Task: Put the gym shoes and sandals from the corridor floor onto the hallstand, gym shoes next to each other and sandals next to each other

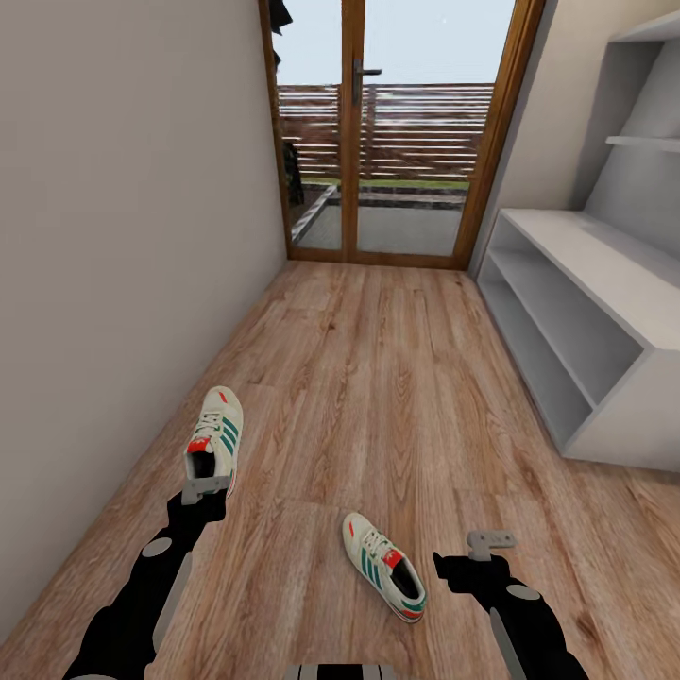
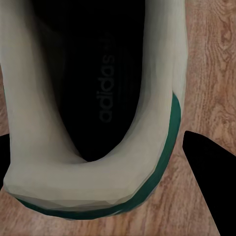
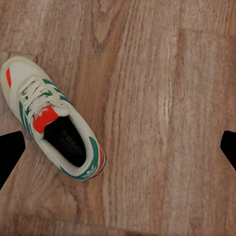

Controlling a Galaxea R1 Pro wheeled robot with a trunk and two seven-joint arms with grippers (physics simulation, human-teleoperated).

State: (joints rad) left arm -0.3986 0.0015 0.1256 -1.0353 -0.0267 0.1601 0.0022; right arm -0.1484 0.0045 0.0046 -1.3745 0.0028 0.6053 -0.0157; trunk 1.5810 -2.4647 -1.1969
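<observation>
Nothing sits on the shoe rack [image 1: 604, 312] yet: both sneakers lie on the floor [image 1: 397, 378] well short of it, the left fingers [image 2: 209, 182] spread around one sneaker's [image 1: 215, 442] heel, the right gripper [image 1: 491, 541] released beside the other [image 1: 383, 565].

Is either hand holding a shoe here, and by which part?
Neither yet. Left hand is open, straddling the left gym shoe's heel; right hand is open over bare floor.

Cream-white gym shoes on light brown wood-grain planks.
We see two gym shoes [image 1: 216, 437] [image 1: 384, 566] with green side stripes and orange-red tongue, heel and toe marks, black inside, lying on the corridor floor [image 1: 397, 378]; beside that floor, a pale grey hallstand [image 1: 576, 312] and an off-white wall [image 1: 123, 236].
</observation>
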